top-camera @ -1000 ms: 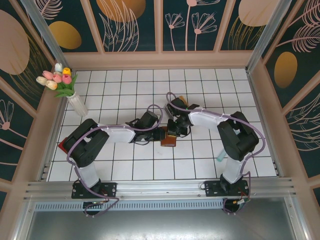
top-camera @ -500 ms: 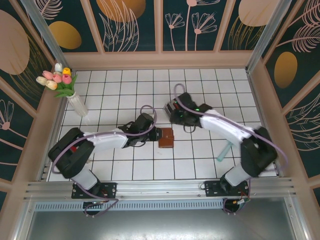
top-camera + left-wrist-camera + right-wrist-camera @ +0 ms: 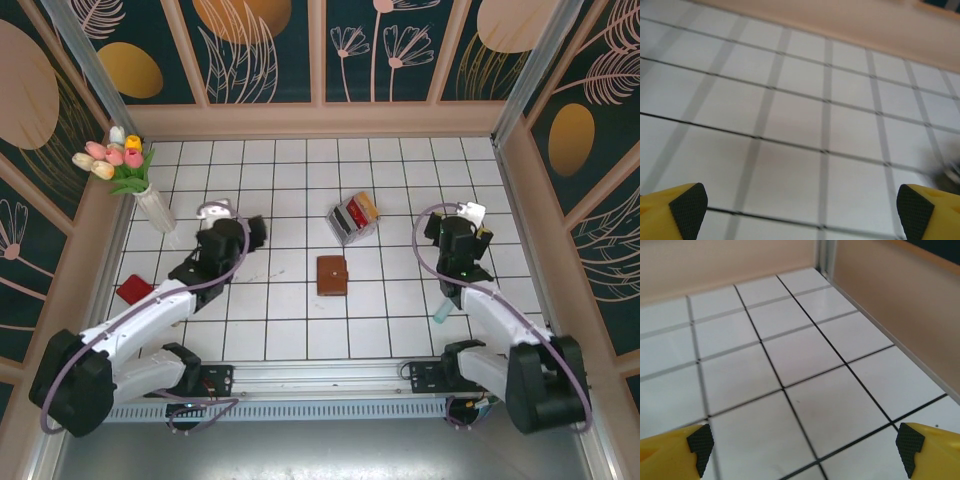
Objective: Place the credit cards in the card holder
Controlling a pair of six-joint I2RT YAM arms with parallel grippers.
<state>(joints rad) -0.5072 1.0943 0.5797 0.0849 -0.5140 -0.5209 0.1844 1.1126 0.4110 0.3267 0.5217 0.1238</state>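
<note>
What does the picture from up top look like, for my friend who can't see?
A closed brown wallet lies mid-table on white tiles, with a grey tray of coloured cards behind it. The left end effector and right end effector are far out to either side, touching neither. A red card lies near the left edge.

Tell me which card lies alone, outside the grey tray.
The red card at the table's left edge; the others stand in the grey tray beyond the wallet.
</note>
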